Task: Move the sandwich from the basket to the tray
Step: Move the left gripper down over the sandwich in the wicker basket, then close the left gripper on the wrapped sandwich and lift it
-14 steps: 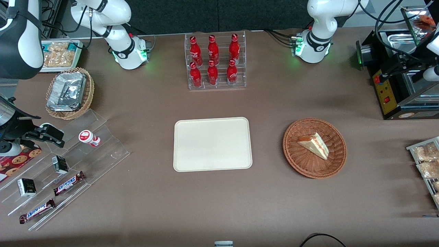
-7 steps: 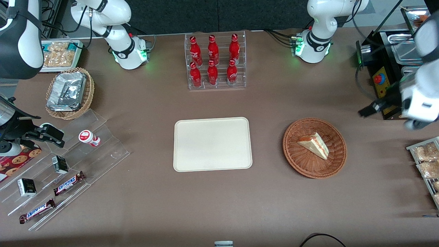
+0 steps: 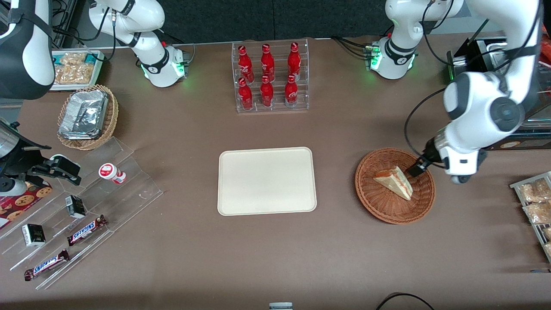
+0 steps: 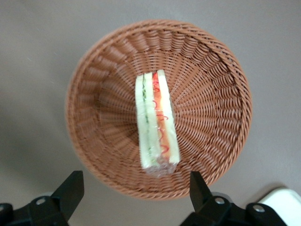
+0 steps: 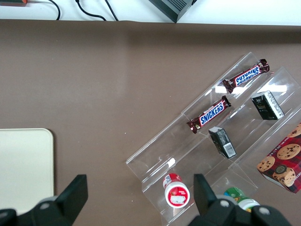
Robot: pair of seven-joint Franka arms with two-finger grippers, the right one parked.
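Brown cloth covers the bench (image 3: 181, 267), and at centre frame in the front view lies the cream tray (image 3: 267, 181), bare. To its right in that view sits the round reddish-brown basket (image 3: 379, 202), with the sandwich (image 3: 394, 182) lying in its middle, one cut face showing red and green filling. The gripper (image 3: 417, 167) hangs above the basket's upper right rim, near the sandwich's blunt end but not touching it. In the wrist view the jaws stand wide open, one finger (image 4: 70, 190) to each side of the basket's rim, and the wrapped sandwich (image 4: 156, 123) lies lengthwise in line with the gap between them.

The pick is not yet made, and the approach looks nearly lined up. The likely trouble is the wrap: slick film over soft bread could slip out of a light grip, while a hard squeeze would crush the layers. A descent too deep could catch a fingertip in the weave and drag or tip the light basket. A grip at the narrow point could let the wedge swing and drop short of the tray.
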